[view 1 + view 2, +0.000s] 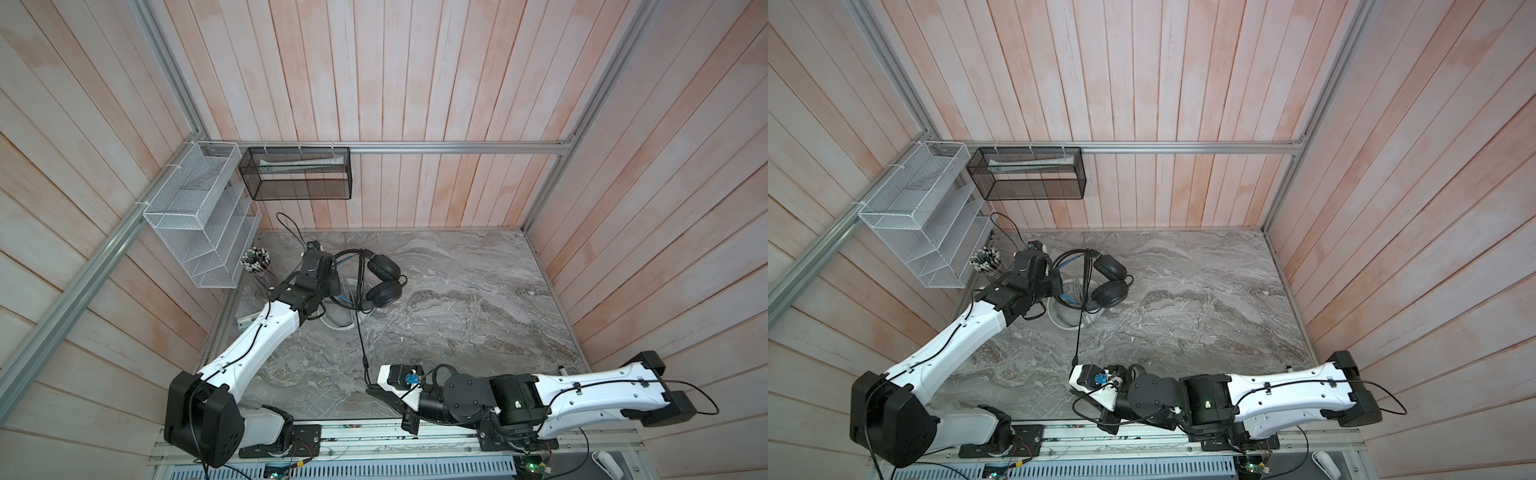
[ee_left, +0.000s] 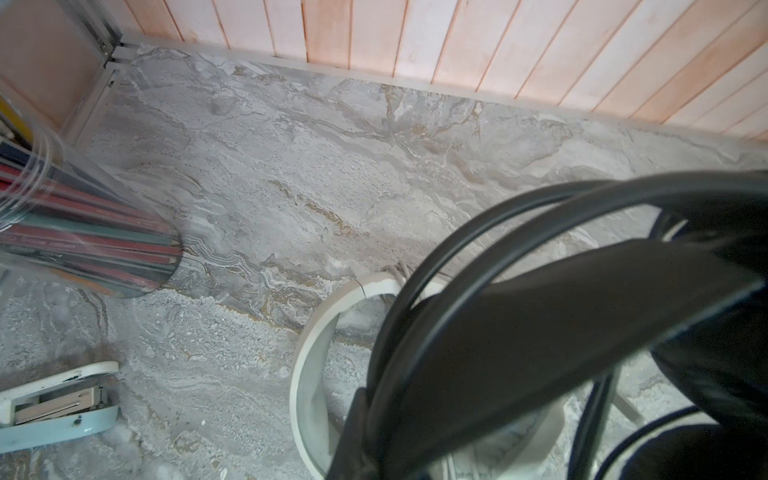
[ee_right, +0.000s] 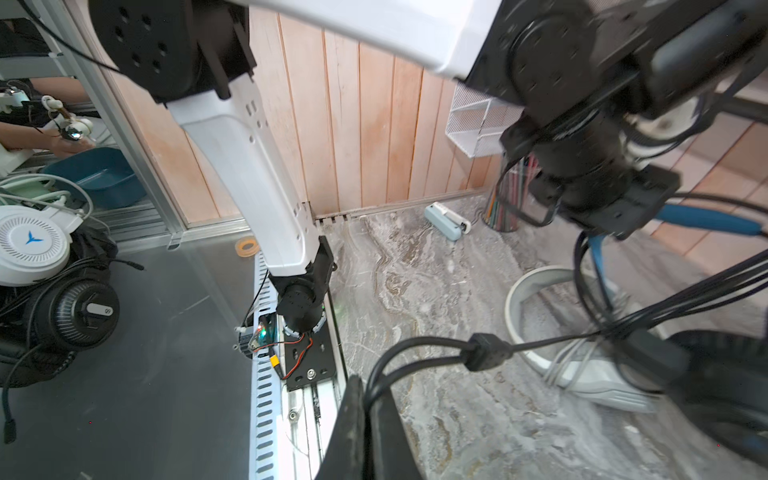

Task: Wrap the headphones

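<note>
Tension is the worry: the black cable (image 1: 360,332) runs almost straight from the black headphones (image 1: 384,280), held up near the back-left corner, down to the right gripper (image 3: 365,411) at the front edge of the table (image 1: 478,299). That gripper's fingers are pressed together on the cable, just short of its inline lump. The left gripper (image 1: 333,271) is clamped on the headband (image 2: 540,316), with the rest of the headset hanging free. To my eye, a harder pull by either arm could drag the cord through the pinch or twist the headband out of its hold. The white headphones (image 1: 332,323) lie on the table directly below, so a slack loop might snag on them. The left forearm also passes close to the clear cup (image 2: 83,232) full of pencils (image 1: 256,261), which a swing could tip. On the wall, the black mesh basket (image 1: 299,190) holds a pale tube (image 1: 303,163). The white mesh organiser (image 1: 187,216) looks empty, as far as I can tell.
</note>
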